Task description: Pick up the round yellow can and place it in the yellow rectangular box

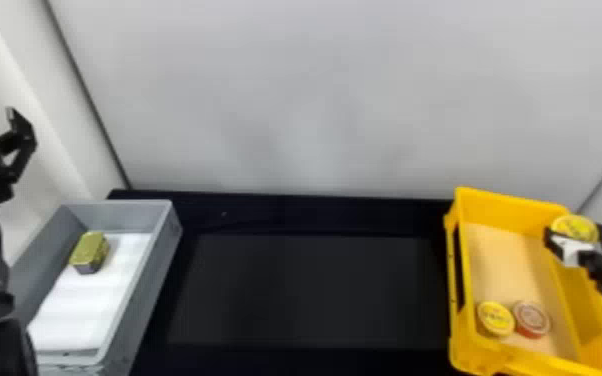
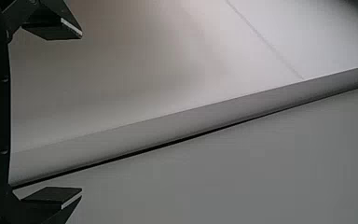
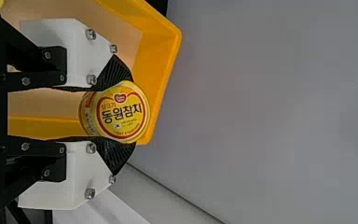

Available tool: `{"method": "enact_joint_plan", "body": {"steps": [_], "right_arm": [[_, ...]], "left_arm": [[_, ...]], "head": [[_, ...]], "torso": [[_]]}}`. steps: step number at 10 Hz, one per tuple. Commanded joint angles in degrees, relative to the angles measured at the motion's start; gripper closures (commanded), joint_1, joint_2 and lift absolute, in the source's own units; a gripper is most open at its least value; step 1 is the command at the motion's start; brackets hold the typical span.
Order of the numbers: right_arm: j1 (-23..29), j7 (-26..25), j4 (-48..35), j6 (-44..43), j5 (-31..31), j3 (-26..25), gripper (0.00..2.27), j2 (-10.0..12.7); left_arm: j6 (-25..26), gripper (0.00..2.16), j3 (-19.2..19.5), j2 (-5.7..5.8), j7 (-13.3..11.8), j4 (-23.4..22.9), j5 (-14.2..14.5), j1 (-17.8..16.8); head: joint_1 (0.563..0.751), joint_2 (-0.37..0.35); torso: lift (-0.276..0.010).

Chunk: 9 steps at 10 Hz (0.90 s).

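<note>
Right claw (image 3: 129,113) has round yellow can (image 1: 574,228) pinched by sides, up by far right corner of yellow rectangular box (image 1: 507,200). Probably stiff, fairly light, bit slick; round wall's best hold imo. Left claw (image 2: 77,113) wide.

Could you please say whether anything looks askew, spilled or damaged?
Nothing stands out: the right gripper holds one yellow can, another sits beside a red can in the yellow box, with no visible spill or damage.
</note>
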Motion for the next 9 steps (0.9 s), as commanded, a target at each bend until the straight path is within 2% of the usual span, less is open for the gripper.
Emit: {"method": "enact_joint_plan", "body": {"steps": [1, 9], "right_arm": [[-0.42, 0.27, 5.22, 0.69, -3.42, 0.4, 0.8, -0.18], [-1.12, 2.82, 11.2, 3.06, -5.88, 2.16, 0.75, -0.97]], "left_arm": [[0.0, 0.1, -0.13, -0.15, 0.0, 0.0, 0.0, 0.0], [0.09, 0.1, -0.22, -0.15, 0.09, 0.0, -0.09, 0.0]], "head": [[0.694, 0.014], [0.694, 0.014]], "torso": [[-0.06], [-0.06]]}}
